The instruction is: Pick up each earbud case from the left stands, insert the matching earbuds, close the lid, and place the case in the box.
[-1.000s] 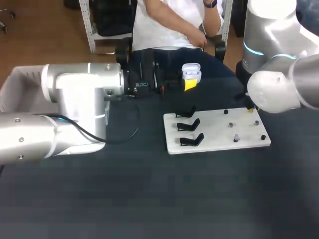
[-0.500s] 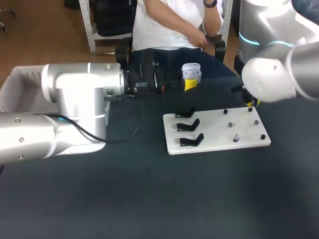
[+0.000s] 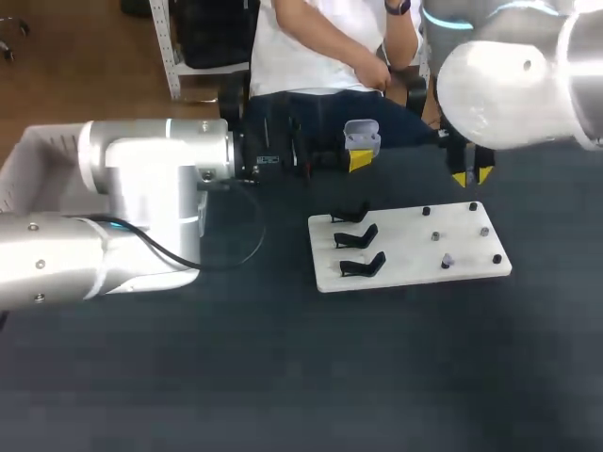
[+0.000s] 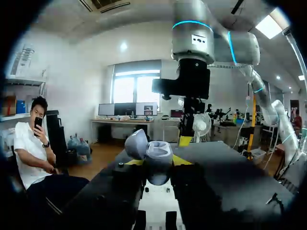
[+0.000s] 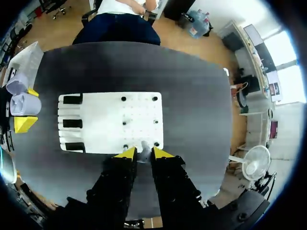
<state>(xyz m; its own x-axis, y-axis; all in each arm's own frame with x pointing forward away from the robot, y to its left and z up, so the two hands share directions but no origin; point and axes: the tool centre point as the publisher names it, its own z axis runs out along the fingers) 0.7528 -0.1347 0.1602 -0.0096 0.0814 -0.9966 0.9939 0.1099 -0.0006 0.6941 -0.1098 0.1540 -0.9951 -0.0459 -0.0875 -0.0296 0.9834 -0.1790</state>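
Carry the earbud (image 5: 143, 153) over the open case (image 3: 362, 138).
Your right tool (image 3: 470, 175) pinches it and your left tool (image 4: 157, 162) clamps the case; descend squarely above it.

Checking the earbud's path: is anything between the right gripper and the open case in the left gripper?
Nothing visible does. The right gripper, holding an earbud, hangs beside the case in the left gripper, apart from it.

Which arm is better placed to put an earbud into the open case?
Right. The right gripper pinches what looks like an earbud; the left gripper is holding the open case.
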